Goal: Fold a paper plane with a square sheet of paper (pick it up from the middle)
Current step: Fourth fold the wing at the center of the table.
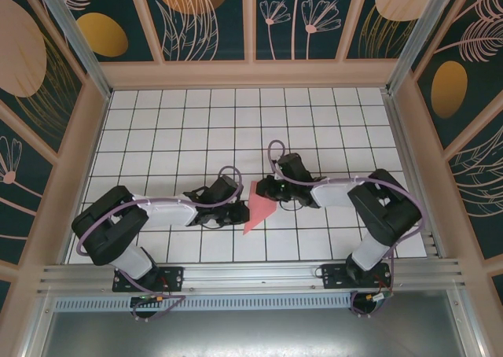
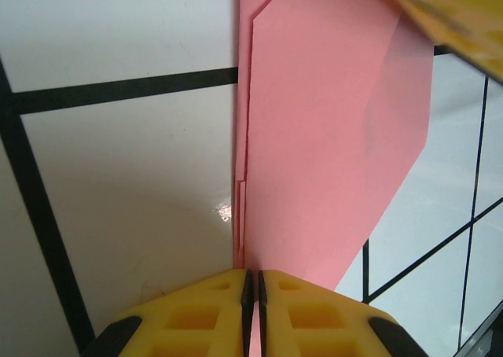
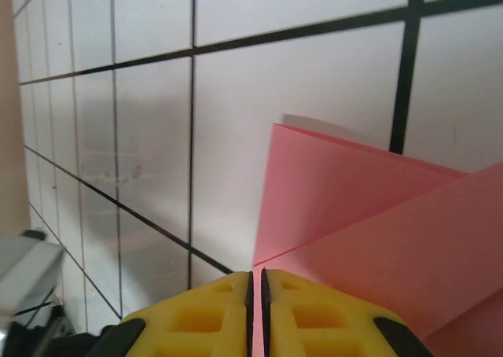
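Yellow fingers of the left gripper sit at the bottom of the left wrist view, jaws pressed nearly together with the edge of the folded pink sheet running into the slit, so we call that a pinch. In the right wrist view the right gripper looks the same: all but closed, with a layered corner of the paper meeting it. From above, the sheet lies low and centre on the white grid table, between the two wrists. We judge this mid-fold, a dart shape forming but not finished. Next, one side should anchor while the other carries its flap over, edges aligned, then creases firmly.
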